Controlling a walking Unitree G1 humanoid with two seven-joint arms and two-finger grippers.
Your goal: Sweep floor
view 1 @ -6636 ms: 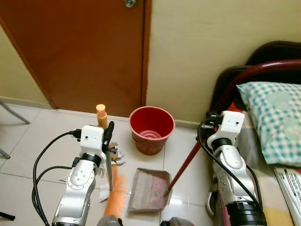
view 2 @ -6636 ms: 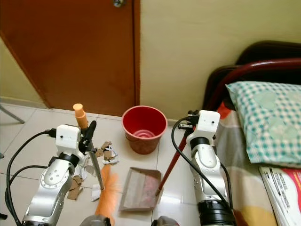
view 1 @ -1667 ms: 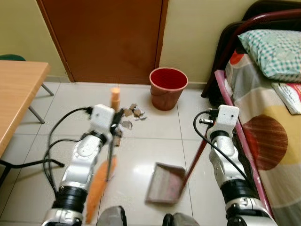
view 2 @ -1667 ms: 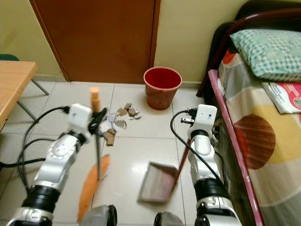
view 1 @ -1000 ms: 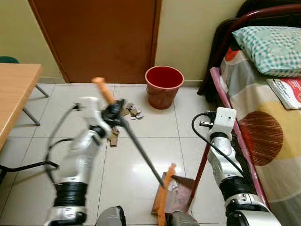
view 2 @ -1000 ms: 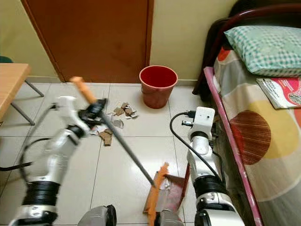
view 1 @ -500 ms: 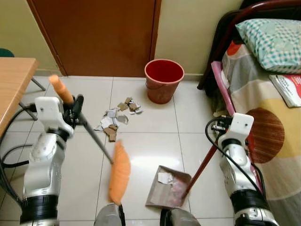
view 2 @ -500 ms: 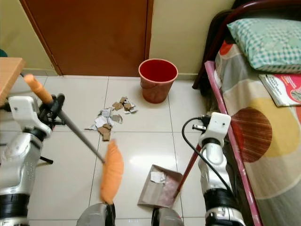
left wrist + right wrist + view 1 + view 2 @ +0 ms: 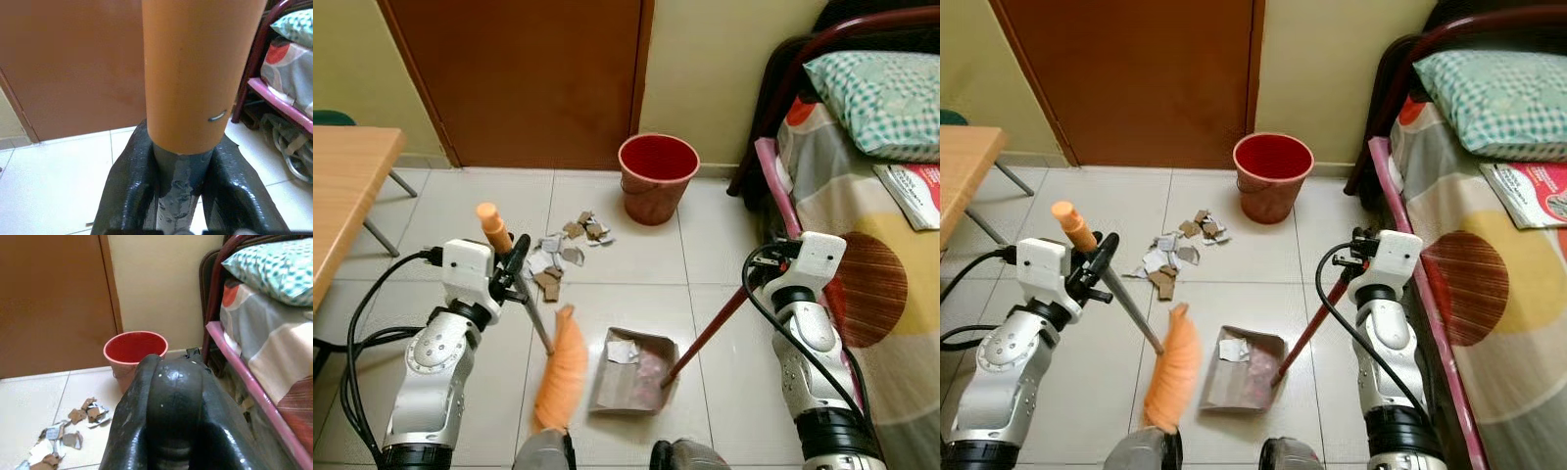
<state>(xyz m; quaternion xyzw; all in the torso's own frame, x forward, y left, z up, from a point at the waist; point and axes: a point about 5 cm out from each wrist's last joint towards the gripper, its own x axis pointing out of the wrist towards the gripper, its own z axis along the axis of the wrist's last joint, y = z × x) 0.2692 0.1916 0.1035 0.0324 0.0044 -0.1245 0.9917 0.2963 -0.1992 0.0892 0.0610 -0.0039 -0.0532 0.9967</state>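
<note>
We note a red bucket [image 9: 657,176] by the door and paper scraps [image 9: 564,257] on the floor between bucket and broom [image 9: 560,367]. Broom: orange bristles, grey shaft, beside the dustpan [image 9: 628,370] holding 1 scrap. Left gripper [image 9: 514,269] pinches the shaft; right gripper [image 9: 1356,257] clamps the red dustpan handle.

No legible text — none anywhere
</note>
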